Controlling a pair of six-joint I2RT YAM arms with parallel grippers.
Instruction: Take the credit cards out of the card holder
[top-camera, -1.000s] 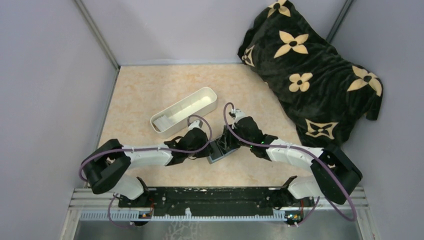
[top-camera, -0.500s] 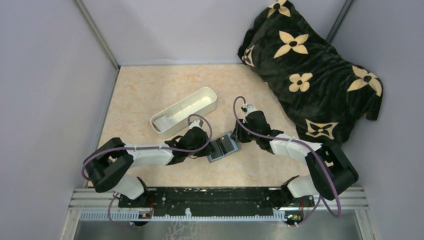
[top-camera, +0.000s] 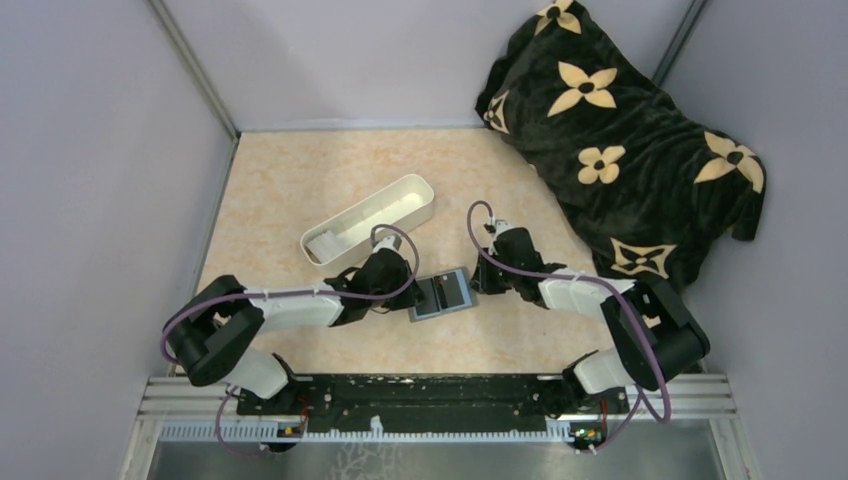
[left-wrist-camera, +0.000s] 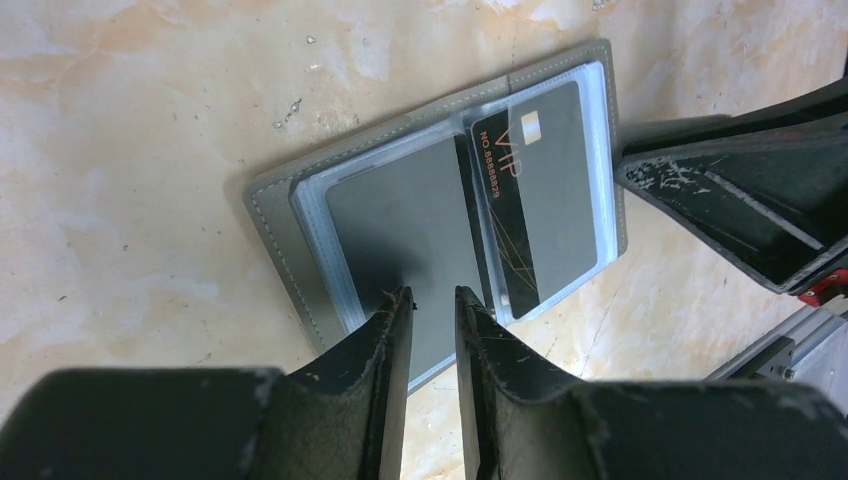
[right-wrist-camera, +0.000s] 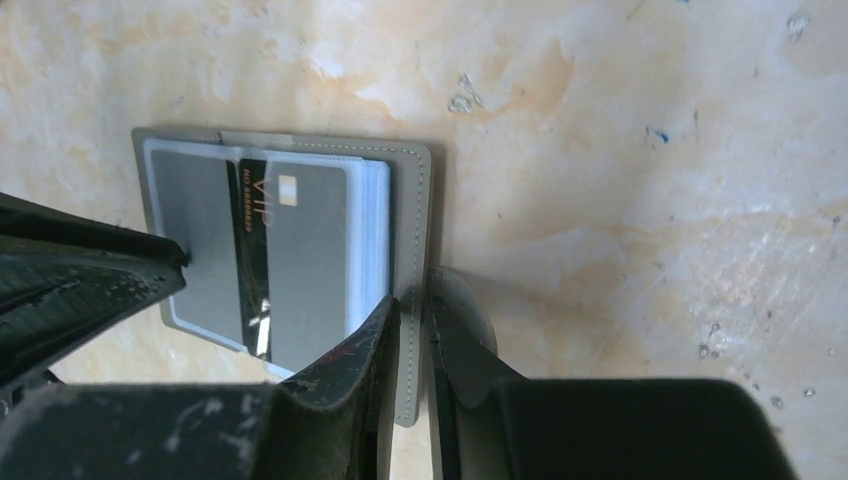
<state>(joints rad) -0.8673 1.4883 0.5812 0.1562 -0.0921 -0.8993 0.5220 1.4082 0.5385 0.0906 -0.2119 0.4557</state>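
Note:
The card holder (top-camera: 441, 294) is a grey wallet lying open on the table between both arms. Clear pockets inside it show a black VIP credit card (left-wrist-camera: 530, 205) and a grey card (left-wrist-camera: 400, 225). My left gripper (left-wrist-camera: 432, 298) hovers over the wallet's left half, its jaws a narrow gap apart with nothing between them. My right gripper (right-wrist-camera: 412, 305) is shut on the wallet's right cover edge (right-wrist-camera: 412, 200), which stands between its fingers. The black card (right-wrist-camera: 254, 250) also shows in the right wrist view, inside the card holder (right-wrist-camera: 412, 200).
A long white tray (top-camera: 368, 225) stands behind the left arm. A black blanket with pale flowers (top-camera: 625, 140) is heaped at the back right. Grey walls close in the tabletop on the left, back and right.
My right gripper has moved off the top of the wallet to its right edge and closed on the cover. The wallet now lies flatter and slightly further left. The left gripper barely moved.

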